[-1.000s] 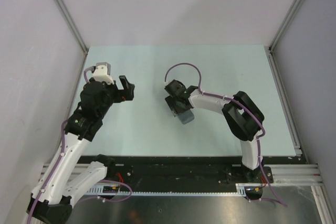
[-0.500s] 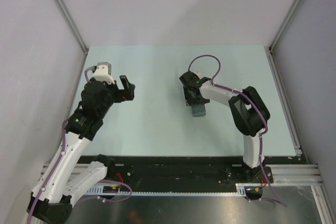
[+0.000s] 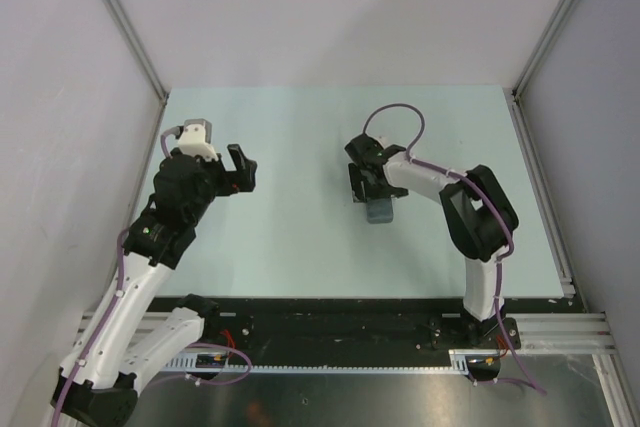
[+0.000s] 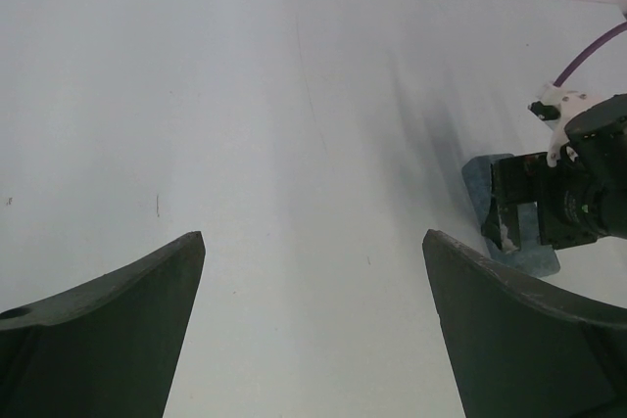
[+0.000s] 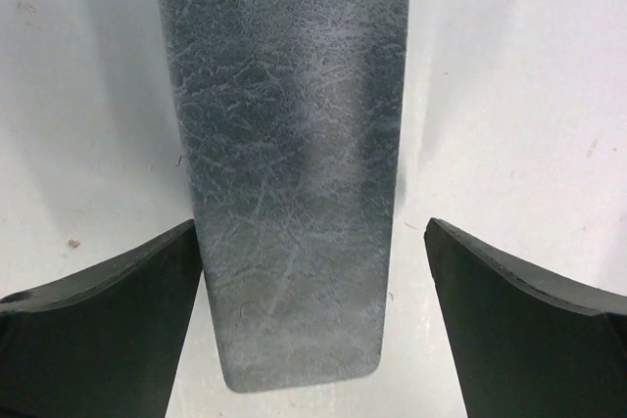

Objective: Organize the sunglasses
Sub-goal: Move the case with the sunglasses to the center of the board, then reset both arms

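Felt case free on worktop
Right fingers gape astride the case; lifting askew could drag it. Left fingers open.

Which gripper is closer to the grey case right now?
Right. The right gripper is directly over the grey case, open, with a finger on each side of it. The left gripper, also open, hangs well off to the case's left.

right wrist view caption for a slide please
Open right gripper poised over the grey case lying flat on the pale table
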